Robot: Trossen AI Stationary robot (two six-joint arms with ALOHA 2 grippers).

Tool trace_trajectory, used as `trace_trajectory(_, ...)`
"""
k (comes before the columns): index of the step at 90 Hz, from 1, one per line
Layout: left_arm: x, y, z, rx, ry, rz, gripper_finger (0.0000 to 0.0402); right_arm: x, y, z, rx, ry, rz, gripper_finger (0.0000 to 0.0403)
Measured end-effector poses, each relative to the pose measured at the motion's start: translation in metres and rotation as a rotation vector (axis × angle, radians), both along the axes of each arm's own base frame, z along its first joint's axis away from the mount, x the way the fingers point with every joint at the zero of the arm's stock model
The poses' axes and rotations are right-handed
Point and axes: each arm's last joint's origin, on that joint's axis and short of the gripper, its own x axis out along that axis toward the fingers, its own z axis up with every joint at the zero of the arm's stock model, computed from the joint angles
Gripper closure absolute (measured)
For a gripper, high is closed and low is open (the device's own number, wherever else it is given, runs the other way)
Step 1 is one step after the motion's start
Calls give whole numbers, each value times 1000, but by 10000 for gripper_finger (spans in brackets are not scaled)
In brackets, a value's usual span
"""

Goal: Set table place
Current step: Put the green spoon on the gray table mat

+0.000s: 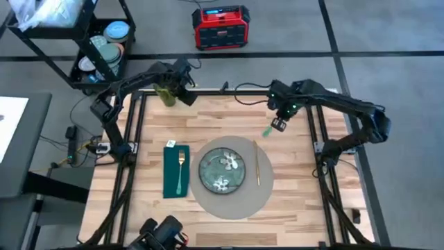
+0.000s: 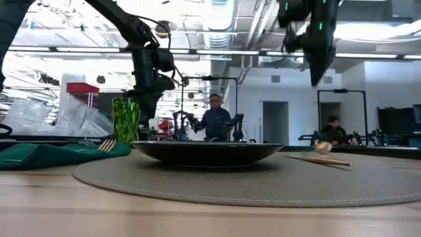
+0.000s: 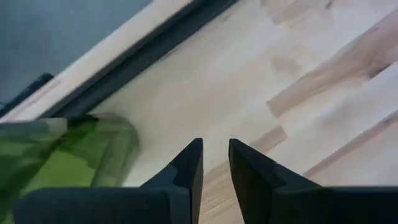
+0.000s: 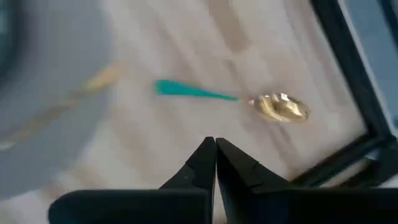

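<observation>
Both grippers hover above the table. The left gripper, fingers slightly apart, is beside a green glass. The right gripper, fingers apparently together, is above a spoon.

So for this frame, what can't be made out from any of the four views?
- Green glass: high view, the left tool partly covers it; left wrist view cuts it off and blurs it. Contact unclear.
- Spoon: right wrist view blurred; whether it lies flat is uncertain. The right tool is shut above it.
- Plate: low view shows only its rim, pattern hidden.
- Knife: too thin in the high view for detail.
</observation>
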Motion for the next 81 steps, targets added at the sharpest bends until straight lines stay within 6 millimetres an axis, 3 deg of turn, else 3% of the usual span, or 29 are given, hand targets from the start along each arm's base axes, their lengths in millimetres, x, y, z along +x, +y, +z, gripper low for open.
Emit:
trace_trajectory(17,4,-1,1,15,-11,-27,340,-11,-68,-53,83,48,-227,341)
trace_trajectory(37,3,-3,0,-18,-8,-44,340,-38,-127,-83,169,98,-388,258)
trace_trajectory(57,2,-5,0,-35,1,-44,340,-51,-144,-101,283,98,-465,195)
trace_trajectory(81,4,-7,0,-36,-2,-38,340,-49,-150,-123,339,131,-444,196)
